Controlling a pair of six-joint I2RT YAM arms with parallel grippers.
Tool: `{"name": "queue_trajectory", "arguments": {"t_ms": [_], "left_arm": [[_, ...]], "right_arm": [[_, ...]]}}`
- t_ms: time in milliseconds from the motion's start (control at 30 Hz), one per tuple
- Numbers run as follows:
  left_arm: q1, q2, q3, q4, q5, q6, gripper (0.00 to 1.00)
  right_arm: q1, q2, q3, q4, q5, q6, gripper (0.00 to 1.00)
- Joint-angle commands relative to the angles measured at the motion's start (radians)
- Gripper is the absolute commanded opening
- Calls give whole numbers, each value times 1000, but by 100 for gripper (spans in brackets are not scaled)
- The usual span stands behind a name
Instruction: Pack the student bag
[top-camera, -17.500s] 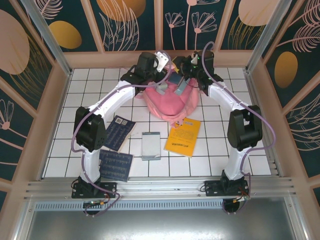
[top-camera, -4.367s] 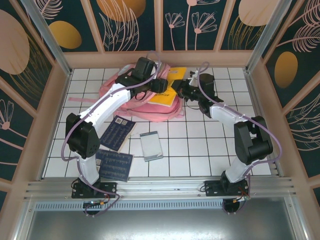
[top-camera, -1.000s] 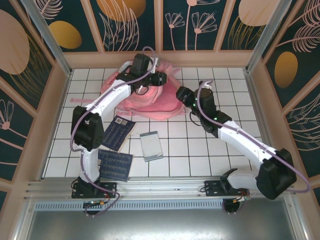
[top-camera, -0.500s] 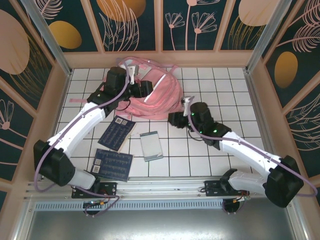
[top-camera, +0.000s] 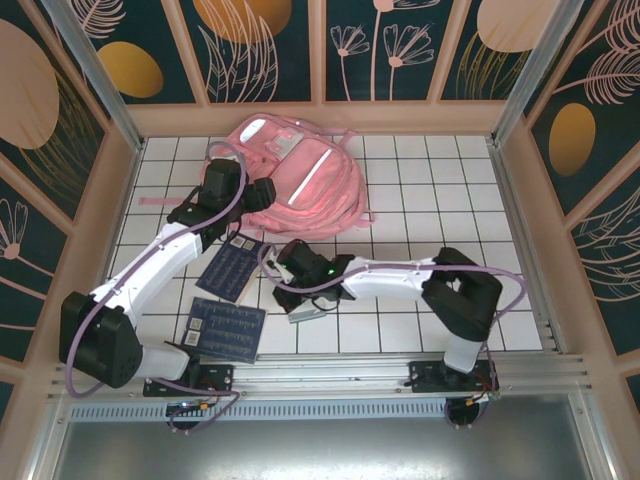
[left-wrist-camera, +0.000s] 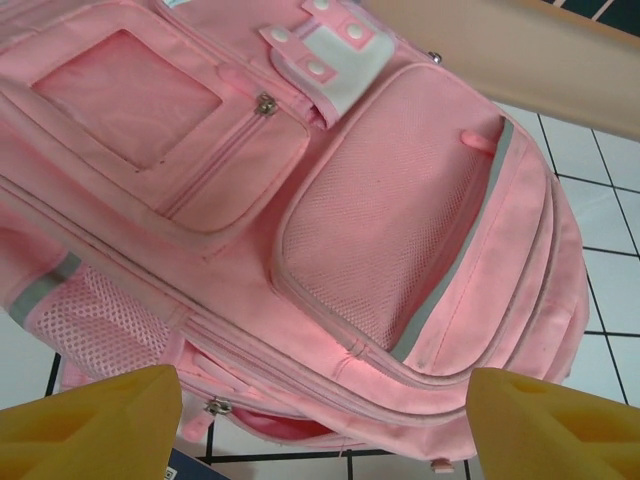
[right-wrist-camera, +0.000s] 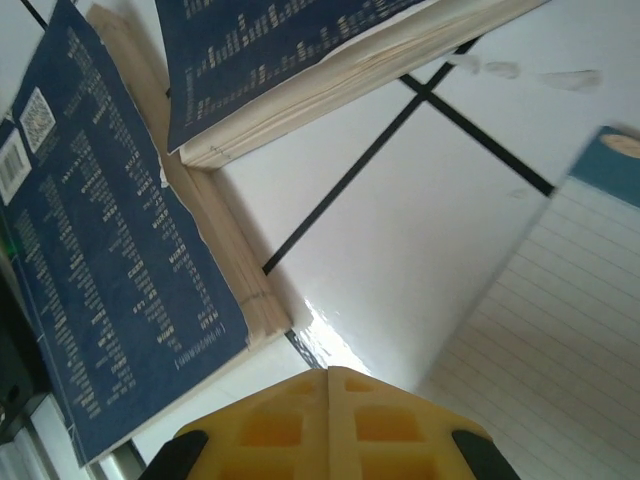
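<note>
Farthest from the student bag, toward the arm bases, a dark blue book (top-camera: 230, 328) lies flat on the white tiled table (top-camera: 430, 200). A second blue book (top-camera: 238, 266) lies tilted between it and the bag's near-left side. Both have matte navy covers printed with rows of pale text. The right wrist view shows their cream page blocks, with frayed paper at the corners.

Just right of the second book, and nearer than the bag, sits a lined notepad (top-camera: 310, 304) with white ruled sheets and a teal top band. The right gripper (right-wrist-camera: 330, 375) hangs over the glossy tile between that book and the notepad. Its yellow ribbed pads are pressed together with nothing between them. Its arm lies low across the tiles on the bag's near-right side, covering part of the notepad from above. The tips do not touch the tile.

The left gripper (left-wrist-camera: 320, 435) hovers at the bag's left edge with its yellow fingers spread wide and empty.

The student bag (top-camera: 300, 185) lies at the far middle of the table, front face up. It is soft pink fabric with zipped pockets, a mesh panel, grey-white strips and a white snap tab. A loose pink strap (top-camera: 155, 201) lies flat to the bag's left.
</note>
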Motion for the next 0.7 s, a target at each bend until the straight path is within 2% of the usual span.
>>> {"name": "queue_trajectory", "arguments": {"t_ms": [0, 167, 333, 533, 633, 667], "left_arm": [[1, -15, 0, 22, -33, -10, 75], [1, -21, -3, 24, -46, -18, 76], [1, 0, -5, 15, -14, -34, 75], [0, 66, -26, 54, 172, -57, 75], [-3, 99, -49, 84, 278, -88, 75], [-7, 112, -57, 89, 308, -105, 75]], "right_arm": [[15, 54, 35, -100, 23, -13, 0], [35, 82, 30, -178, 86, 13, 0], [32, -6, -53, -240, 158, 64, 0], [-7, -177, -206, -331, 262, 135, 0], [-29, -335, -262, -284, 219, 145, 0], [-50, -390, -281, -253, 181, 148, 3]]}}
